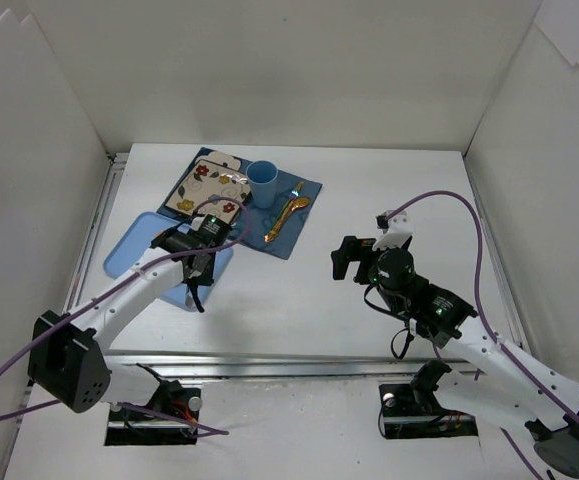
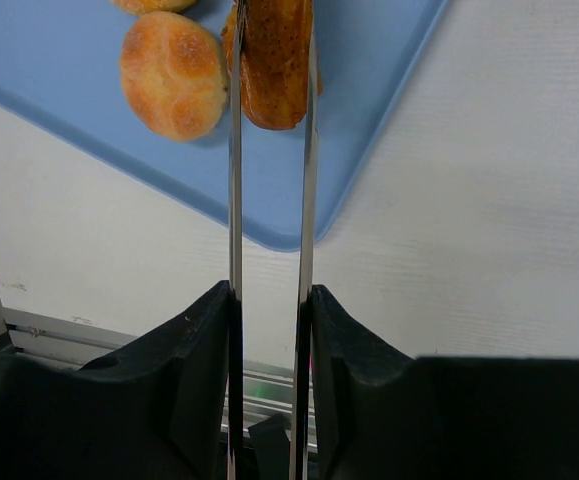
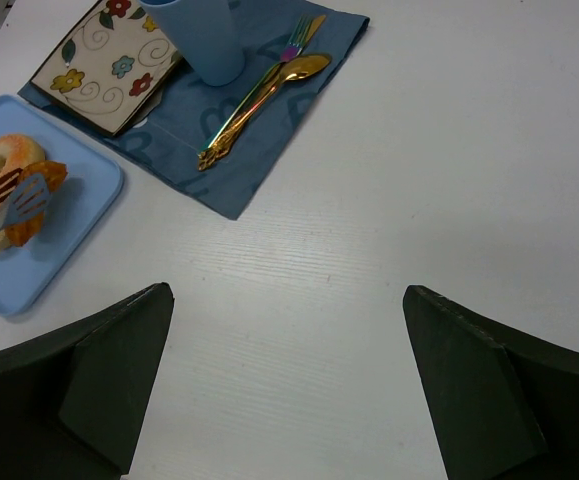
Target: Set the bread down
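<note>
Thin metal blades (image 2: 235, 200) of the left gripper (image 2: 273, 40) fill the near part of the left wrist view, running straight up from their black mounts. They are clenched on the bread (image 2: 274, 75), an oblong brown roll pinched between them at their far ends. The bread sits over the blue tray (image 2: 369, 120), not far from the tray's rounded corner; whether it rests on the tray or hangs just above it I cannot tell. A round golden bun (image 2: 172, 74) lies on the tray just beside the bread, on its left.

From above, the left arm reaches over the tray (image 1: 129, 250), which lies on the left side of the white table (image 1: 369, 180). Beyond the tray is a blue cloth (image 1: 287, 238) carrying a flowered plate (image 1: 209, 185), a blue cup (image 1: 263, 183) and a gold spoon (image 1: 291, 212).

Well apart on the right side of the table, the right gripper (image 1: 344, 258) hangs over bare tabletop with its jaws spread wide and nothing between them; its own camera looks across at the bread (image 3: 37, 192) on the tray
</note>
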You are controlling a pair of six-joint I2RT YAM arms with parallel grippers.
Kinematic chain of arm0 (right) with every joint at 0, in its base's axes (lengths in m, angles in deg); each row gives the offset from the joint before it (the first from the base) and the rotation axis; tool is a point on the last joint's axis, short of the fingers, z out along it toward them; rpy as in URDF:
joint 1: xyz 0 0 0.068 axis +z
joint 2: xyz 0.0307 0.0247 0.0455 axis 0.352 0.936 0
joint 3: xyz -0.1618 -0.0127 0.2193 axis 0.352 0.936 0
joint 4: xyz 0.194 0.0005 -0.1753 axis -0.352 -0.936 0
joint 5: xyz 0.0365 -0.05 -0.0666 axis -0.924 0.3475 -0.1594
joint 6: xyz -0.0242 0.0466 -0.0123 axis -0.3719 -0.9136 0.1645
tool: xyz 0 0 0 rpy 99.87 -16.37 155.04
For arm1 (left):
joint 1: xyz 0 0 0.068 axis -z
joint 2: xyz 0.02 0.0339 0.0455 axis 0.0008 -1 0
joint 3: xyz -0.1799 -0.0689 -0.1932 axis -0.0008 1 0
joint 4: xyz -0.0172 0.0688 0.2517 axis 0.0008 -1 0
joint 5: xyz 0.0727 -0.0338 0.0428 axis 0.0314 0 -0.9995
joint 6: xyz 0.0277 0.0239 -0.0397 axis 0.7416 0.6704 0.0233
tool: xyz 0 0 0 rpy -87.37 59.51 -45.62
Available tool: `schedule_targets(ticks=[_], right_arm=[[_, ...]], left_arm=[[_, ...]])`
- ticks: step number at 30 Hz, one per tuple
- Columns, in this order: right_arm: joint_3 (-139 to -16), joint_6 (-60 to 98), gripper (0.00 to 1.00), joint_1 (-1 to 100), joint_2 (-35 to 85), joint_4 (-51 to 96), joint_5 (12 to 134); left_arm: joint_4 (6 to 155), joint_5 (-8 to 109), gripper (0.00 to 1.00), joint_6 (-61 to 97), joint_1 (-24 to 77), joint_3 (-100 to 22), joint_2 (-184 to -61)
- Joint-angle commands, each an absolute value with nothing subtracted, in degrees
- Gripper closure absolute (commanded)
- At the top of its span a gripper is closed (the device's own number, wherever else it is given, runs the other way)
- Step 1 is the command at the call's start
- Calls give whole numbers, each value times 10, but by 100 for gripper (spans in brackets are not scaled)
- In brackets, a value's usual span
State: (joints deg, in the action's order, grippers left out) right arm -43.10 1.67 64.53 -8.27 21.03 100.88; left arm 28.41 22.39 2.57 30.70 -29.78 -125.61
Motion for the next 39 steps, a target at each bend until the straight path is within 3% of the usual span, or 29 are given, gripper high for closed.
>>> schedule_targets(ticks=[1, 6, 23, 31, 39], right_arm=[[-463, 14, 2, 646, -77, 234, 1011], [-465, 13, 2, 646, -69, 234, 1014], [-474, 18, 2, 646, -41, 234, 1033], [-469, 20, 2, 646, -67, 234, 1018], [-470, 18, 2, 647, -63, 233, 1018]], left_arm=[[250, 188, 80, 9, 317, -340, -1217], [251, 173, 80, 23, 317, -408, -1230], [290, 248, 85, 137, 204, -769, -1542], [322, 271, 84, 147, 173, -786, -1617], [362, 308, 80, 155, 157, -735, -1614]])
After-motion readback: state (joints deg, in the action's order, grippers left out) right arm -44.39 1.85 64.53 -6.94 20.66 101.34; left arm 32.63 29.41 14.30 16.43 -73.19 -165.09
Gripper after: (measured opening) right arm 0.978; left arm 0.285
